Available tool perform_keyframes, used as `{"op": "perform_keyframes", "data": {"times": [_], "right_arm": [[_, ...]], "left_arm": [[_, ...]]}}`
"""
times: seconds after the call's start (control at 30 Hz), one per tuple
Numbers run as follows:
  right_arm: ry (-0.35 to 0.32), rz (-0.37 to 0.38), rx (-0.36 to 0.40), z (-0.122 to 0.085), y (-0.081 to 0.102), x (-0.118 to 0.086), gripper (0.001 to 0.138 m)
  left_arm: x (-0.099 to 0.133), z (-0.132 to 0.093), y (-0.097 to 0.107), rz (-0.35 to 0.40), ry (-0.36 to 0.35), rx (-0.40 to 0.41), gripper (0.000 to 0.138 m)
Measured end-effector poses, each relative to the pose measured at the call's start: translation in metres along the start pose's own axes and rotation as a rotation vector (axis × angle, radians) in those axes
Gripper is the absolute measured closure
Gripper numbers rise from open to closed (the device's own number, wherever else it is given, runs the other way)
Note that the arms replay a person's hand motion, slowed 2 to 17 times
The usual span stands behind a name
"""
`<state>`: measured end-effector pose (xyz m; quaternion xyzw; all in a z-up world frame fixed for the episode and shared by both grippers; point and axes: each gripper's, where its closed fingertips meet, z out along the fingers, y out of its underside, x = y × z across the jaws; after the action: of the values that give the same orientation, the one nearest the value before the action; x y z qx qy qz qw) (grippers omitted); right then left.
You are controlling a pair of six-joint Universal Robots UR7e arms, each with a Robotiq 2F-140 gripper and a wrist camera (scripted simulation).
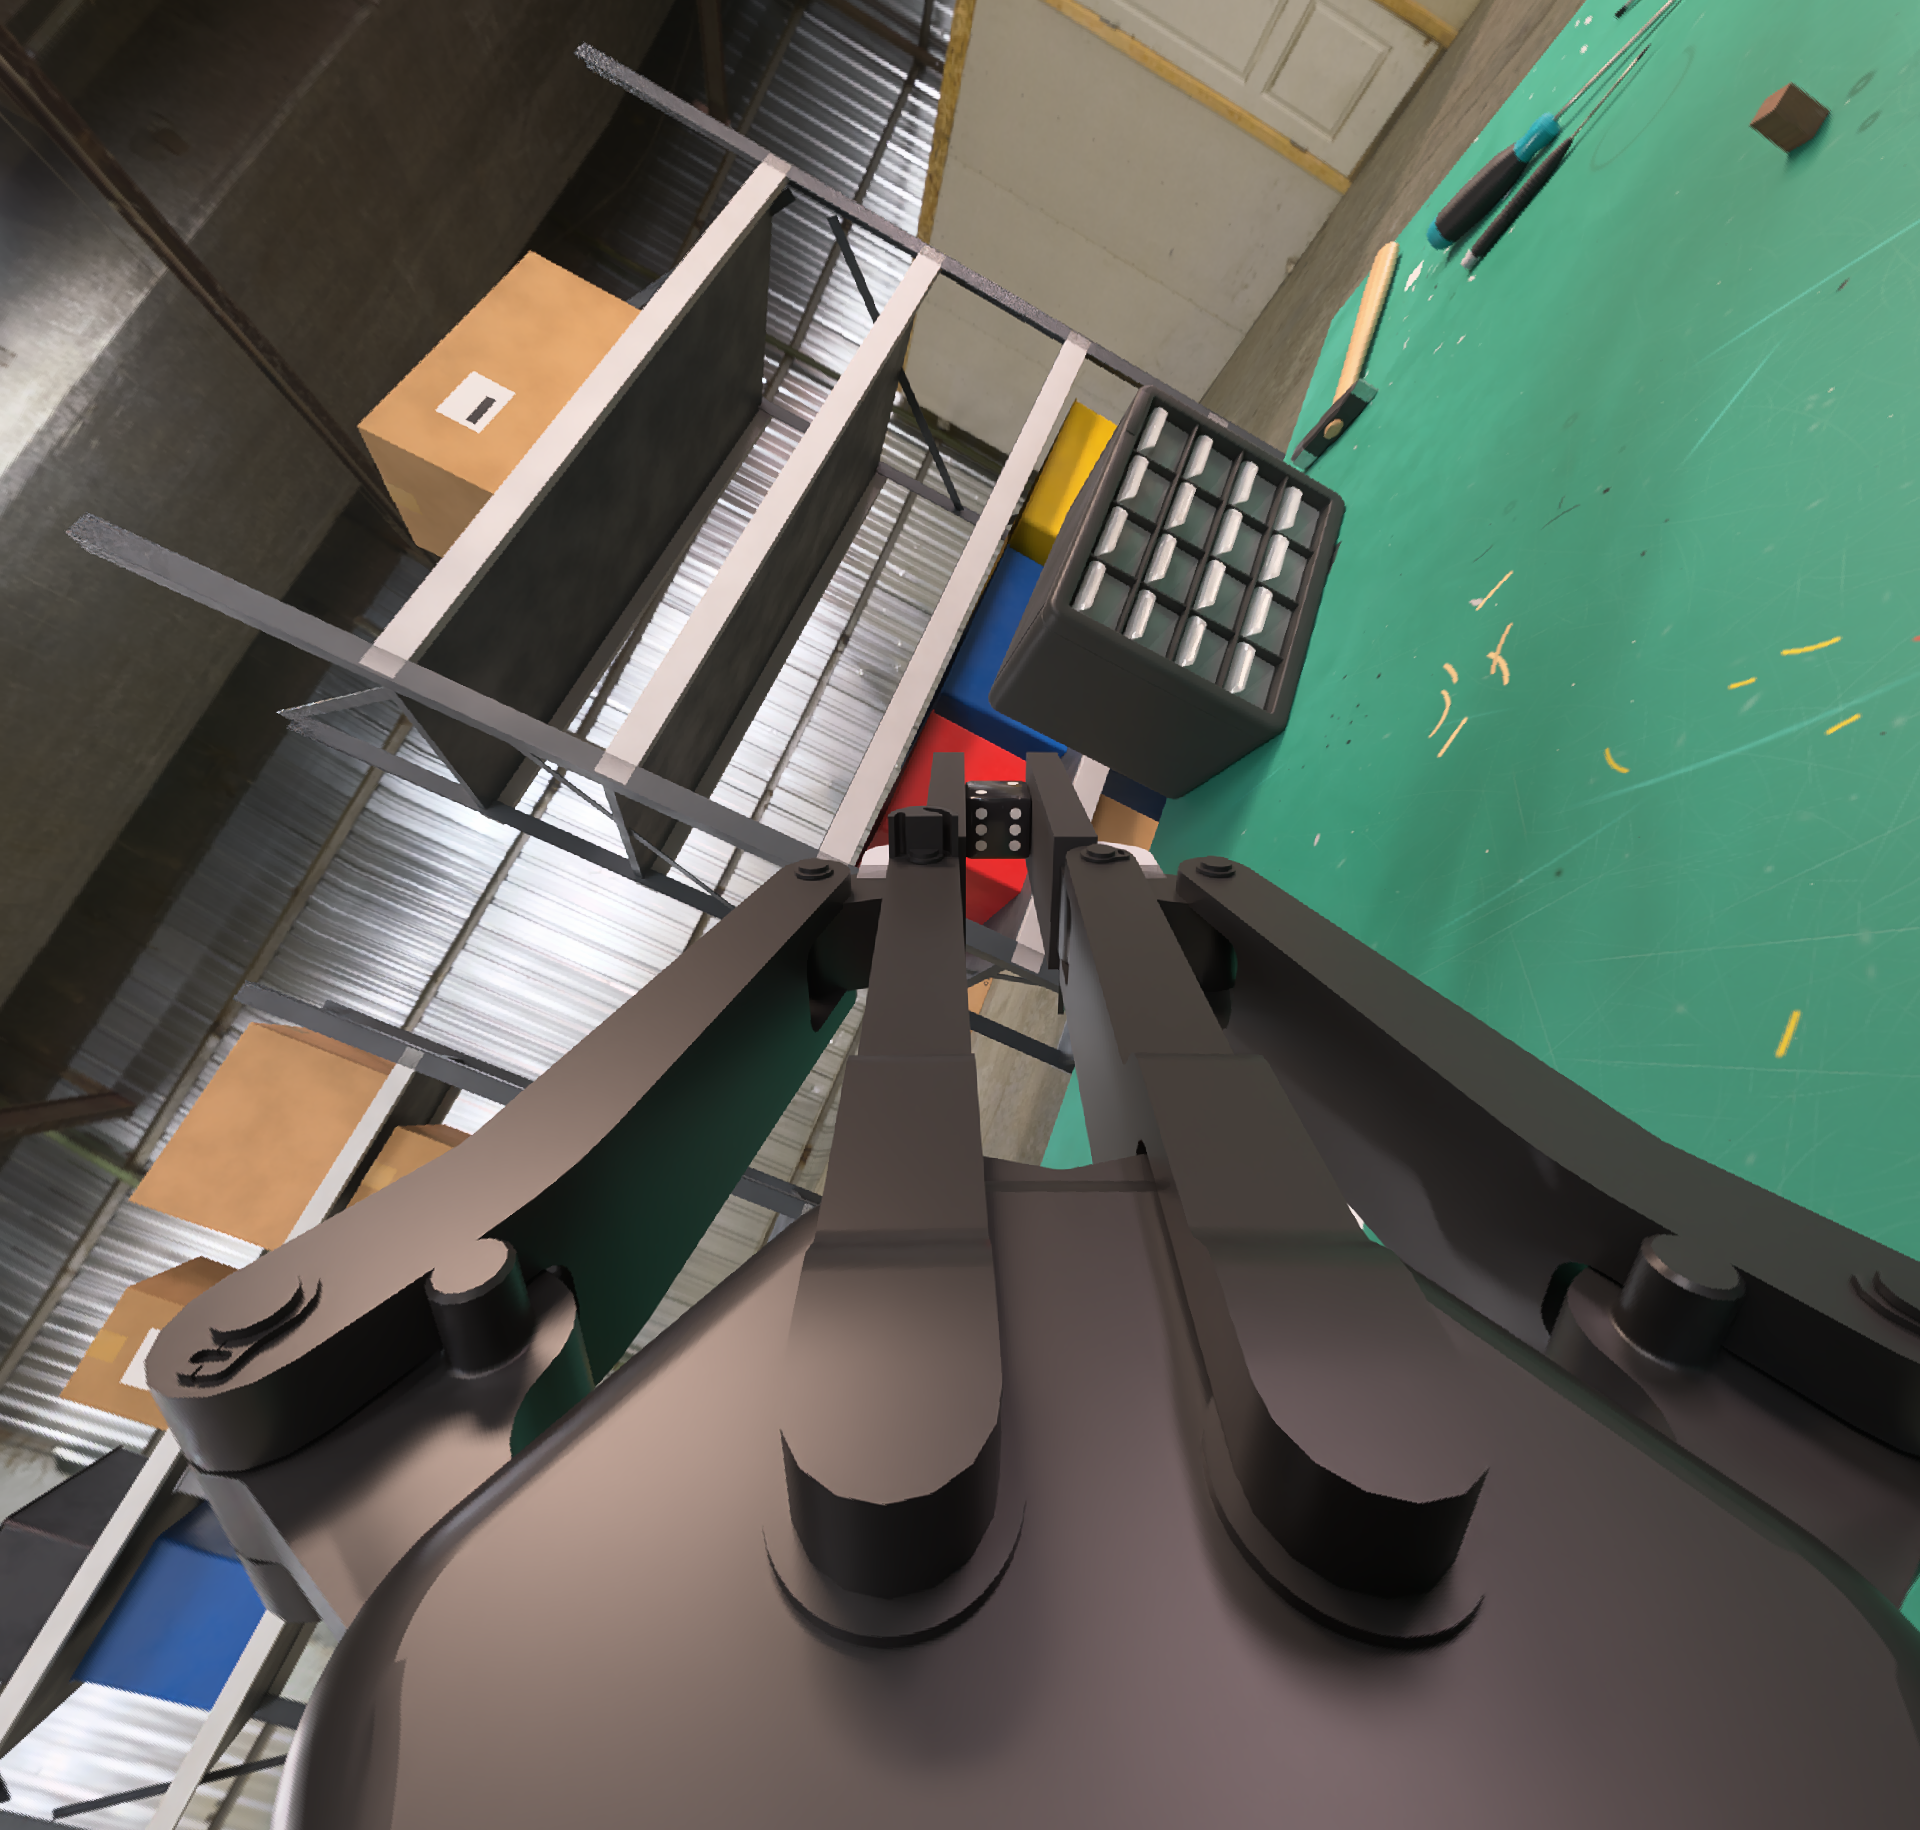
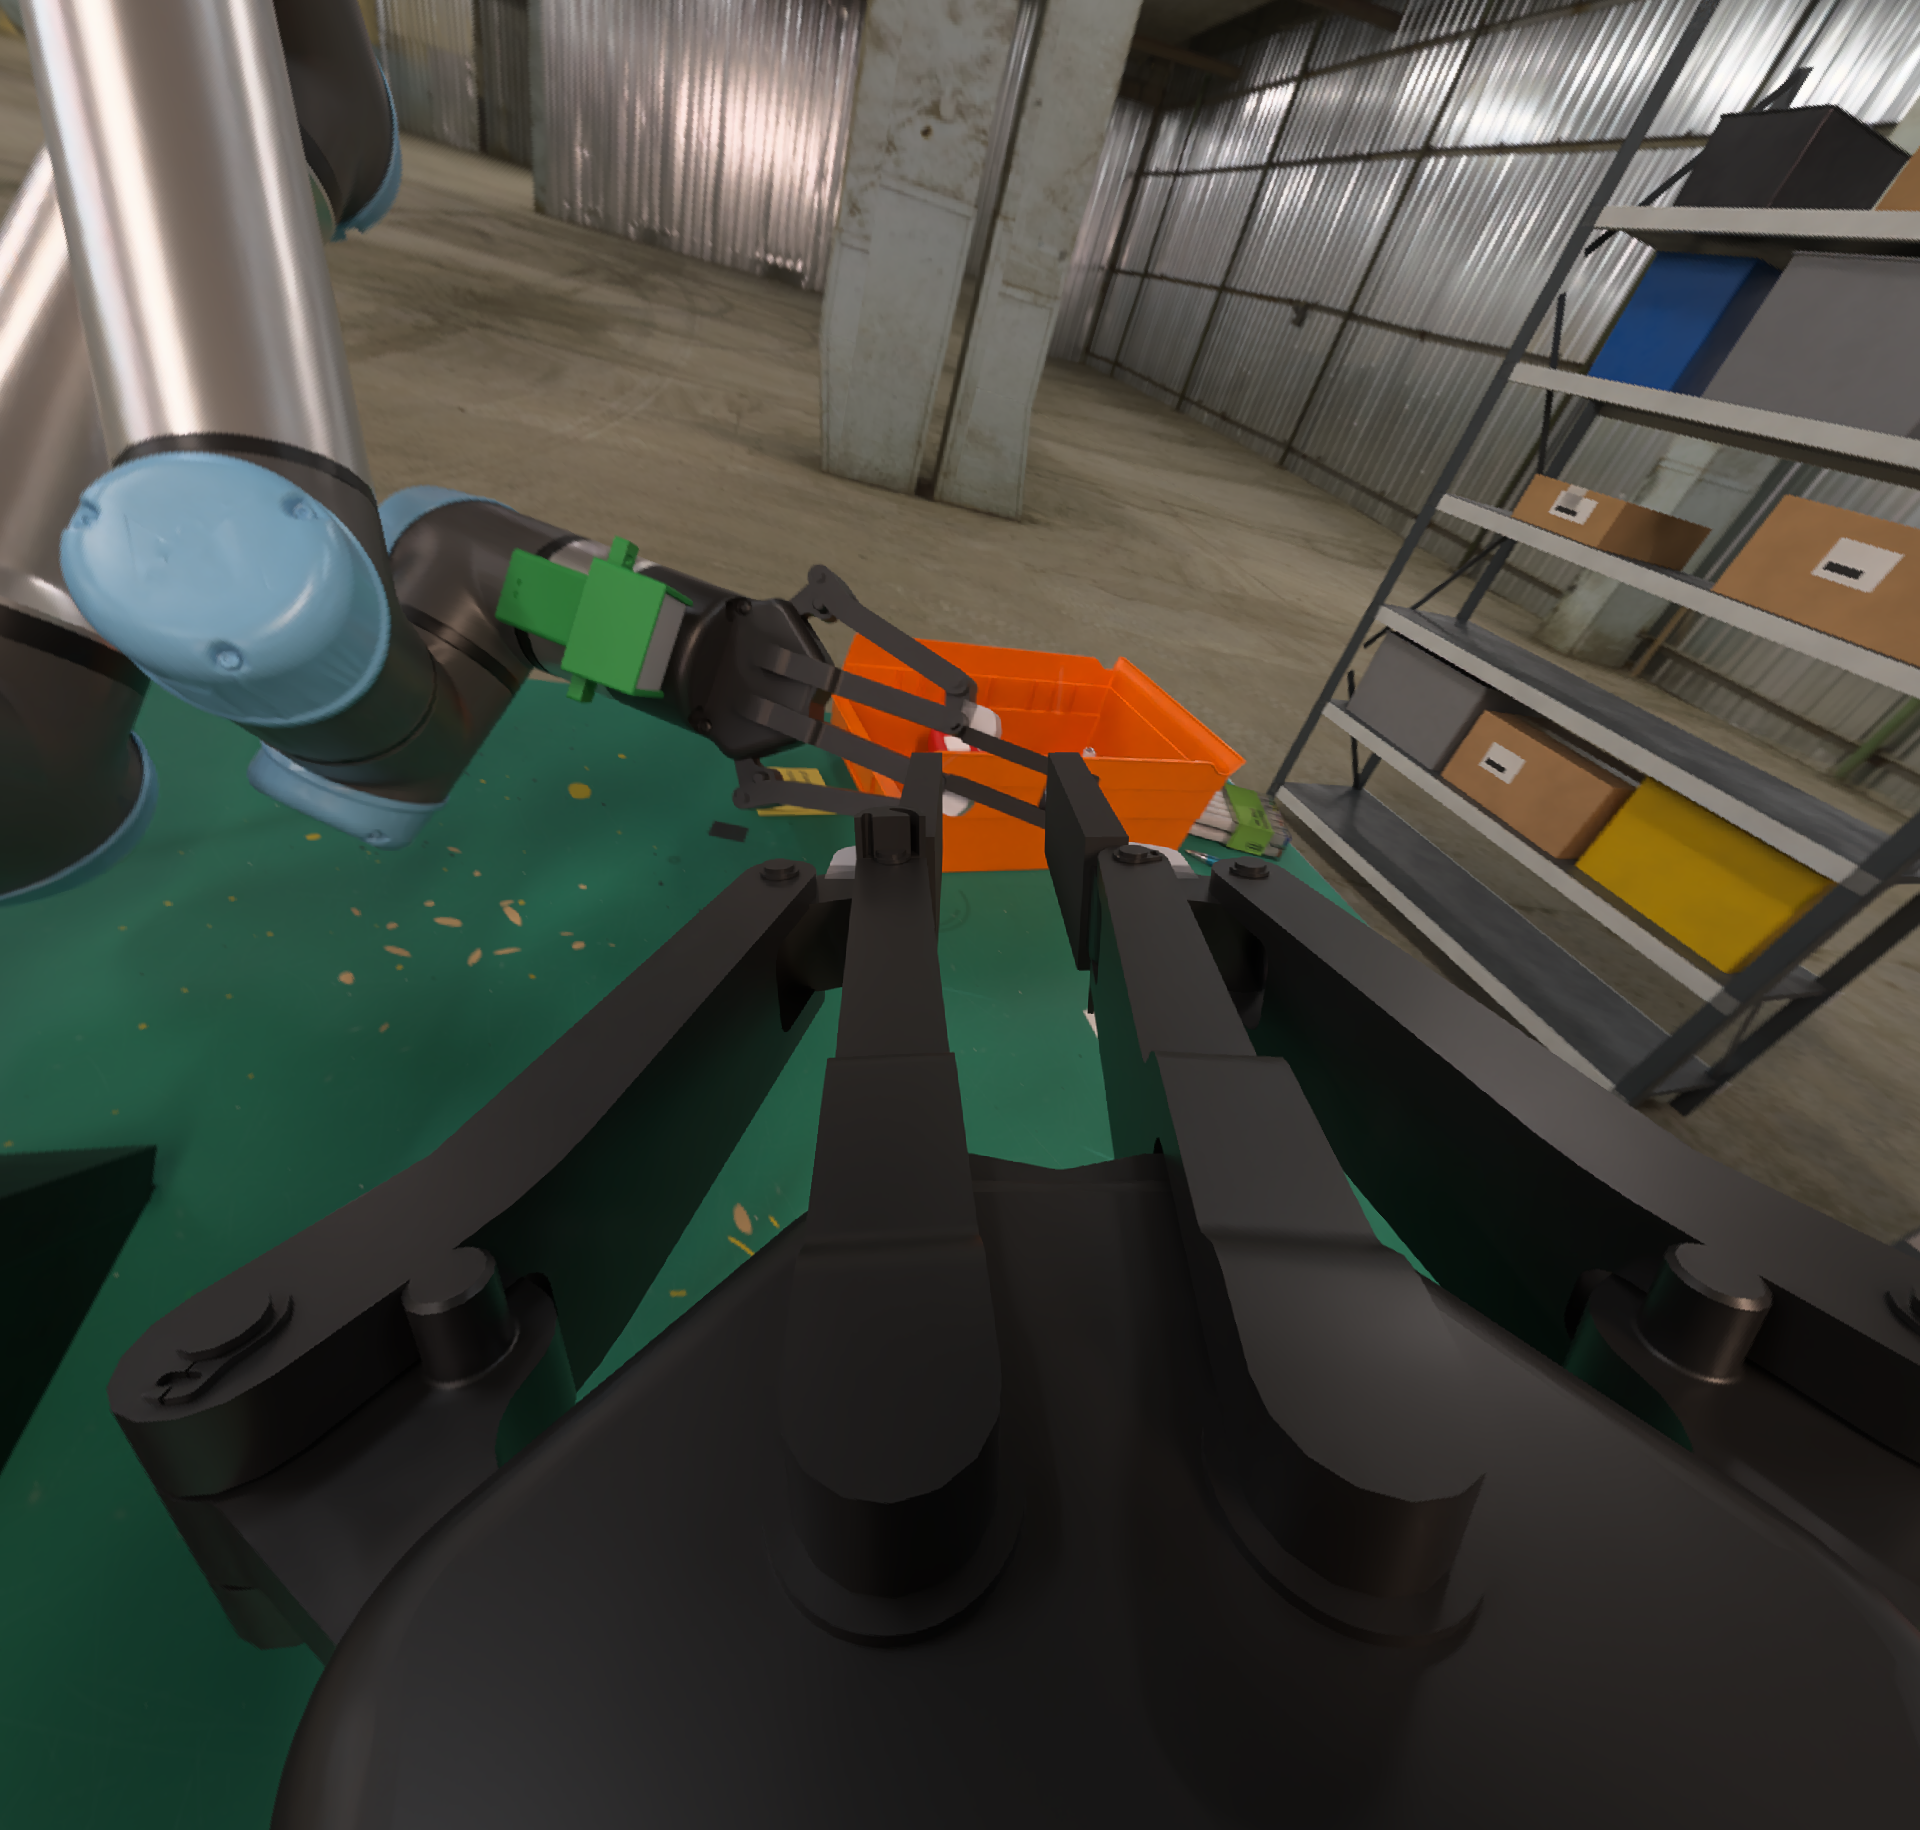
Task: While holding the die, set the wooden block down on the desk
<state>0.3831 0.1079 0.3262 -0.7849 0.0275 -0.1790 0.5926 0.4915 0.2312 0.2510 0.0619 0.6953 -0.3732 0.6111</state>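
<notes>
My left gripper [image 1: 995, 804] is shut on a black die with white pips [image 1: 1000, 820] and holds it in the air beyond the edge of the green desk [image 1: 1621, 637]. A small brown wooden block [image 1: 1789, 118] rests on the desk far off at the upper right, apart from both grippers. My right gripper [image 2: 992, 806] is open and empty above the desk [image 2: 312, 1001]. The left arm and its gripper [image 2: 935, 731] show in the right wrist view, in front of an orange bin [image 2: 1143, 741]. The die cannot be made out there.
A black compartment tray [image 1: 1174, 585] stands at the desk's edge near the die. Screwdrivers [image 1: 1496, 180] and a hammer [image 1: 1361, 346] lie farther along. A small green box [image 2: 1247, 814] lies beside the bin. Metal shelving with boxes [image 2: 1662, 741] stands past the desk.
</notes>
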Motion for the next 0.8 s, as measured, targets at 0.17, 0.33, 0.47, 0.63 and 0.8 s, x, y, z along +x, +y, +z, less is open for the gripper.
{"op": "perform_keyframes", "data": {"times": [0.17,0.33,0.47,0.63,0.8], "right_arm": [[-0.043,0.028,0.032,0.019,-0.007,-0.012,0.112],[-0.076,0.032,0.047,0.038,-0.012,-0.022,0.111],[-0.076,0.039,0.052,0.053,-0.015,-0.025,0.111],[-0.081,0.045,0.039,0.07,-0.015,-0.027,0.109],[-0.092,0.046,0.045,0.086,-0.02,-0.029,0.106]], "left_arm": [[-0.002,-0.001,0.001,0.006,-0.007,-0.006,0.123],[-0.007,-0.002,0.004,0.018,-0.025,-0.021,0.123],[-0.009,-0.002,0.006,0.028,-0.035,-0.038,0.123],[-0.013,-0.002,0.011,0.047,-0.052,-0.07,0.123],[-0.016,-0.003,0.016,0.064,-0.064,-0.101,0.123]]}}
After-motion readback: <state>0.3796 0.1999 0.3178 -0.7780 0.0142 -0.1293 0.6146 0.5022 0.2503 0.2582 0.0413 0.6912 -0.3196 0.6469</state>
